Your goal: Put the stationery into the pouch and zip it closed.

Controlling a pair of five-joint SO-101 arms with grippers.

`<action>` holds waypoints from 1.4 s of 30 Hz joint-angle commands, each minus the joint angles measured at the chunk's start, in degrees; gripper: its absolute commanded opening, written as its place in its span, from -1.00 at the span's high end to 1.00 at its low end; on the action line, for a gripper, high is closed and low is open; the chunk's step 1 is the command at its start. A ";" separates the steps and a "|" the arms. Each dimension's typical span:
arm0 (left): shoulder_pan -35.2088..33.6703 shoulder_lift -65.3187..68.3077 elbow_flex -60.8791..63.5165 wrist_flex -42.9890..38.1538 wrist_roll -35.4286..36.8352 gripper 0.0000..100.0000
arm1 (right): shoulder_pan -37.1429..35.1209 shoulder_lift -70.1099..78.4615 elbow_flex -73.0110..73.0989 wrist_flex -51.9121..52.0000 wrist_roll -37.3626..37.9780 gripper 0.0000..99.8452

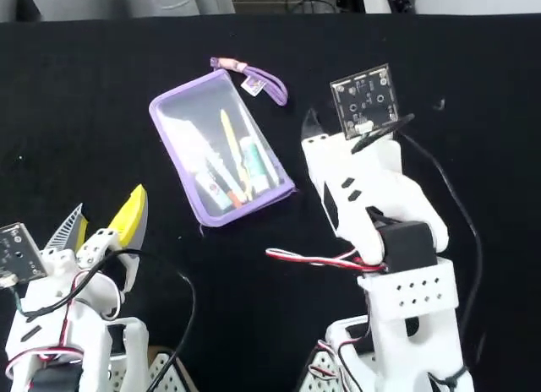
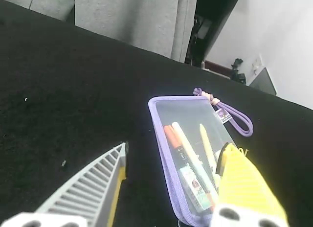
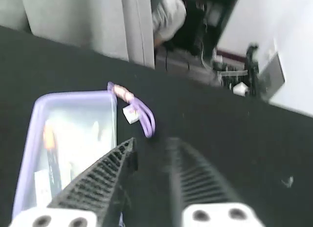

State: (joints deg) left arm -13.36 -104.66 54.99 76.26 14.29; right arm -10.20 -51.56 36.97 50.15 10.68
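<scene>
A clear pouch (image 1: 221, 155) with purple edging lies flat on the black table, its purple wrist strap (image 1: 266, 81) trailing from the far corner. Several pens and markers (image 1: 230, 160) lie inside it. My left gripper (image 1: 101, 216), with one grey and one yellow finger, hovers open near the front left, short of the pouch (image 2: 190, 153), and holds nothing. My right gripper (image 1: 314, 126), black, is just right of the pouch's far end. In the right wrist view its fingers (image 3: 150, 143) stand a little apart, empty, beside the pouch (image 3: 73, 134) and strap (image 3: 144, 117).
The black table cloth (image 1: 439, 62) stretches bare to the left and far right of the pouch. The right arm's white body (image 1: 372, 206) and cables (image 1: 313, 258) stand in the right foreground. Grey furniture lies beyond the table's far edge (image 2: 122, 21).
</scene>
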 commanded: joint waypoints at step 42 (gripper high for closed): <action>-0.04 0.18 8.57 -0.18 -0.18 0.39 | 19.87 -56.92 59.38 -12.40 -7.38 0.97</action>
State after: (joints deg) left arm -13.36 -104.66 61.23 76.26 14.29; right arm 5.36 -102.90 95.25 39.43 6.64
